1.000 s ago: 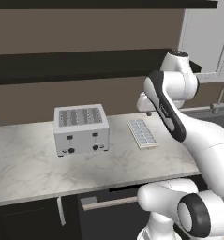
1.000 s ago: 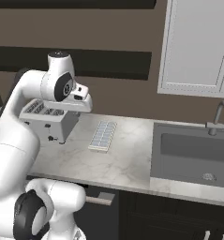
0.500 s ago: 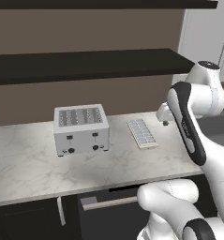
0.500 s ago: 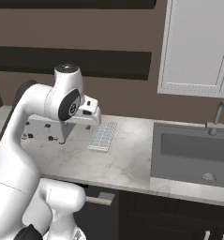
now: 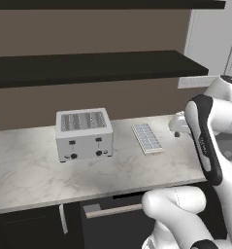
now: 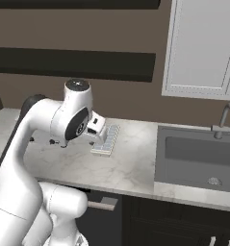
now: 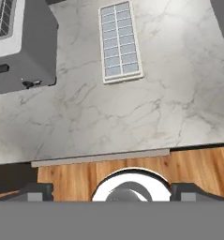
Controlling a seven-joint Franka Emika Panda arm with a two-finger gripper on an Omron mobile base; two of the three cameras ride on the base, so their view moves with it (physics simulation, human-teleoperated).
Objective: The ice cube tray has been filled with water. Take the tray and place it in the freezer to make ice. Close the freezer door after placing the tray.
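Ice cube tray (image 7: 120, 42) — pale, gridded, flat

The white arm rears up, elbow bent sharply, over the bench's front edge, its end effector (image 7: 111, 190) empty, facing down at the bench, the two dark fingertips (image 7: 36, 191) spread wide.

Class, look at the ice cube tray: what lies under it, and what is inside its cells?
The ice cube tray lies flat on the marble counter. Its cells look pale; water in them cannot be told.

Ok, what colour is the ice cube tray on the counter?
Pale white-grey ice cube tray, clearest in the hand view.
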